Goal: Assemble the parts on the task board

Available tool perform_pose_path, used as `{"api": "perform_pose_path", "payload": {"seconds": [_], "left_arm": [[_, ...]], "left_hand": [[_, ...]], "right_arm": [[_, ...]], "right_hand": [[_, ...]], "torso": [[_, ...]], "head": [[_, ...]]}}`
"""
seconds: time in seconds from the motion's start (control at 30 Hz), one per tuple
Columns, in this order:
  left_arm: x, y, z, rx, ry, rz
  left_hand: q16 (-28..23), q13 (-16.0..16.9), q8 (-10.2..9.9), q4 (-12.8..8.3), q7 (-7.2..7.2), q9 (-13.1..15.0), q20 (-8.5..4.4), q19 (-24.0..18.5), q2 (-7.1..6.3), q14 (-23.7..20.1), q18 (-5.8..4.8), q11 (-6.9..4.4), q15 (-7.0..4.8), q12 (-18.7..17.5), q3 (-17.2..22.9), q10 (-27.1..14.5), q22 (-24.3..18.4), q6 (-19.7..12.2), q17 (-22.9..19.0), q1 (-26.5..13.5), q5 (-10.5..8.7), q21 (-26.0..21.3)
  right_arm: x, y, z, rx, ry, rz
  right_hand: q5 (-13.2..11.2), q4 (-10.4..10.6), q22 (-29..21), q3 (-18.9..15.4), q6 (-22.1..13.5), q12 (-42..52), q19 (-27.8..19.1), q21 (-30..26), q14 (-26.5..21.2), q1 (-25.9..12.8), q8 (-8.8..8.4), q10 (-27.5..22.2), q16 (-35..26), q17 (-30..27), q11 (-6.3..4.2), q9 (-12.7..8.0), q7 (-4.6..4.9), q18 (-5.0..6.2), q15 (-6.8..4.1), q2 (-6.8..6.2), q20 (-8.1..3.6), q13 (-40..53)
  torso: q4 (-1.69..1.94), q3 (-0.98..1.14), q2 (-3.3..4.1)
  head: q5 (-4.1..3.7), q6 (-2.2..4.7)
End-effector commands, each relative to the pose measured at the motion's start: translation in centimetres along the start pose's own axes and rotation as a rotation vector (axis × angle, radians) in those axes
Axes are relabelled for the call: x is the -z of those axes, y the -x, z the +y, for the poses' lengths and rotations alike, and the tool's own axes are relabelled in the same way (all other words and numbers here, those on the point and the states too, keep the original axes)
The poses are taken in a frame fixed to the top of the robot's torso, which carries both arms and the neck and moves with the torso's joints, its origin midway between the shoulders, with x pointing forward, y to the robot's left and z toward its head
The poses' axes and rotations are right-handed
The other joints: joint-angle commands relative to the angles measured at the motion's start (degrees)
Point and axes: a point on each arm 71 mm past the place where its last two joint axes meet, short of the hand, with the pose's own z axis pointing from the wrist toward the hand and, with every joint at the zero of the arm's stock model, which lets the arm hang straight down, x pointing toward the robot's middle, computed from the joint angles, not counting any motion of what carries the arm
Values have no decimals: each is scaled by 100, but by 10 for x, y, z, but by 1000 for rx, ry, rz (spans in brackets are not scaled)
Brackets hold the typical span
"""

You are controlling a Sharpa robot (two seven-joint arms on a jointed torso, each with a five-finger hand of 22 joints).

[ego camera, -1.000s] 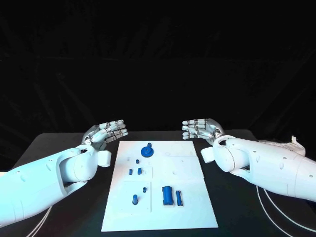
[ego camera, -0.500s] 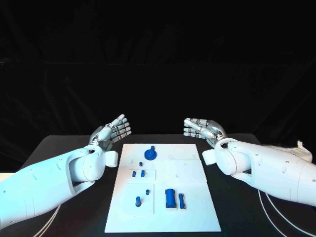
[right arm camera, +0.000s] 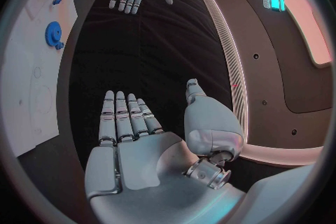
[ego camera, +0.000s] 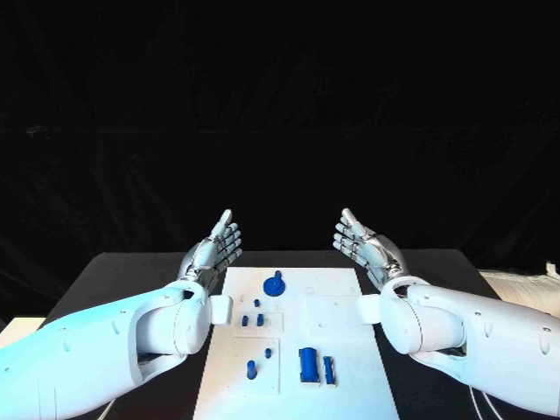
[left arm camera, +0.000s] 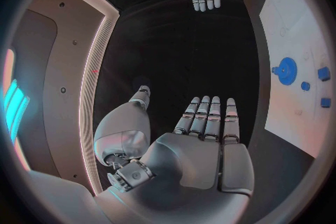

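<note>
The white task board [ego camera: 337, 350] lies in the middle of the black table. A blue gear [ego camera: 275, 284] stands near its far end, also seen as the gear [left arm camera: 285, 71] and gear [right arm camera: 53, 33]. Small blue pegs [ego camera: 250, 320] sit at mid-board, and a blue block [ego camera: 306, 363] with a thin bar [ego camera: 328, 369] lies nearer me. My left hand [ego camera: 217, 242] is raised at the board's far left corner, fingers straight and apart, holding nothing. My right hand [ego camera: 365, 247] mirrors it at the far right corner, also flat and empty. Both palms, left hand [left arm camera: 203, 140] and right hand [right arm camera: 136, 134], face each other.
The black table [ego camera: 129, 276] spreads on both sides of the board. A white bundle [ego camera: 533, 293] lies at the table's right edge. Behind the hands the background is dark.
Both hands have uncurled from bent fingers to flat, straight fingers and lifted. The camera has shifted, so the board sits lower in the picture.
</note>
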Motion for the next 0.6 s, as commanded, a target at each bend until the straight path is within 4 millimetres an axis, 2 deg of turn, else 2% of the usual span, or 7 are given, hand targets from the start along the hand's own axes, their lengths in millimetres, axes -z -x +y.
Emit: {"api": "perform_pose_path", "payload": {"seconds": [0.03,0.13,0.2,0.23,0.27,0.3,0.6], "left_arm": [[7,1,-8,-117,-86,-89],[10,0,-8,-127,-93,-96],[11,0,-9,-129,-94,-98],[11,0,-9,-129,-94,-98],[11,0,-9,-129,-94,-98],[11,0,-9,-129,-94,-98],[11,0,-9,-129,-94,-98]], "left_hand": [[-261,-12,-39,1,-222,-15,-575,-562,14,-681,-534,-110,-66,-33,-232,-743,-257,-711,-15,-917,-66,-35],[-261,-12,-39,1,-222,-15,-575,-695,14,-845,-534,-110,-66,-33,-281,-921,-320,-885,-15,-1141,-66,-35],[-261,-12,-39,1,-222,-15,-575,-772,14,-947,-534,-110,-66,-33,-313,-1032,-359,-990,-15,-1274,-66,-35],[-261,-12,-39,1,-222,-15,-575,-818,14,-1010,-534,-110,-66,-33,-728,-1101,-383,-1058,-15,-1359,-66,-35],[-261,-12,-39,1,-222,-15,-575,-857,14,-1054,-534,-110,-66,-33,-728,-1149,-399,-1102,-15,-1418,-66,-35],[-261,-12,-39,1,-222,-15,-575,-894,14,-1095,-534,-110,-66,-33,-728,-1196,-810,-1147,-15,-1475,-66,-35],[-261,-12,-39,1,-222,-15,-575,-1157,14,-1424,-534,-110,-66,-33,-728,-1555,-810,-1490,-15,-1916,-66,-35]], "right_arm": [[4,3,3,8,30,-102],[5,2,4,8,31,-103],[5,2,4,8,31,-103],[5,2,4,8,31,-103],[5,2,4,8,31,-103],[5,2,4,8,31,-103],[5,2,4,8,31,-103]], "right_hand": [[-77,-53,-217,-2,-711,-38,-803,-43,-872,-1097,-40,-816,-44,-102,-32,-28,-131,-513,-10,0,-128,-13],[-77,-53,-270,-2,-885,-38,-1000,-43,-1086,-1365,-40,-1015,-44,-102,-32,-28,-131,-513,-10,0,-128,-13],[-77,-53,-678,-2,-993,-38,-1119,-43,-1217,-1529,-40,-1138,-44,-102,-32,-28,-131,-513,-10,0,-128,-13],[-77,-53,-678,-2,-1055,-38,-1189,-43,-1293,-1627,-40,-1207,-44,-102,-32,-28,-131,-513,-10,0,-128,-13],[-77,-53,-678,-2,-1100,-38,-1240,-43,-1349,-1697,-40,-1261,-44,-102,-32,-28,-131,-513,-10,0,-128,-13],[-77,-53,-678,-2,-1148,-38,-1291,-43,-1406,-1769,-40,-1315,-44,-102,-32,-28,-131,-513,-10,0,-128,-13],[-77,-53,-678,-2,-1491,-38,-1681,-43,-1830,-2296,-40,-1708,-44,-102,-32,-28,-131,-513,-10,0,-128,-13]], "torso": [[-13,9,-5],[-13,9,-5],[-13,9,-5],[-13,9,-5],[-13,9,-5],[-13,9,-5],[-13,9,-5]], "head": [[4,3],[4,3],[4,3],[4,3],[4,3],[4,3],[4,3]]}}
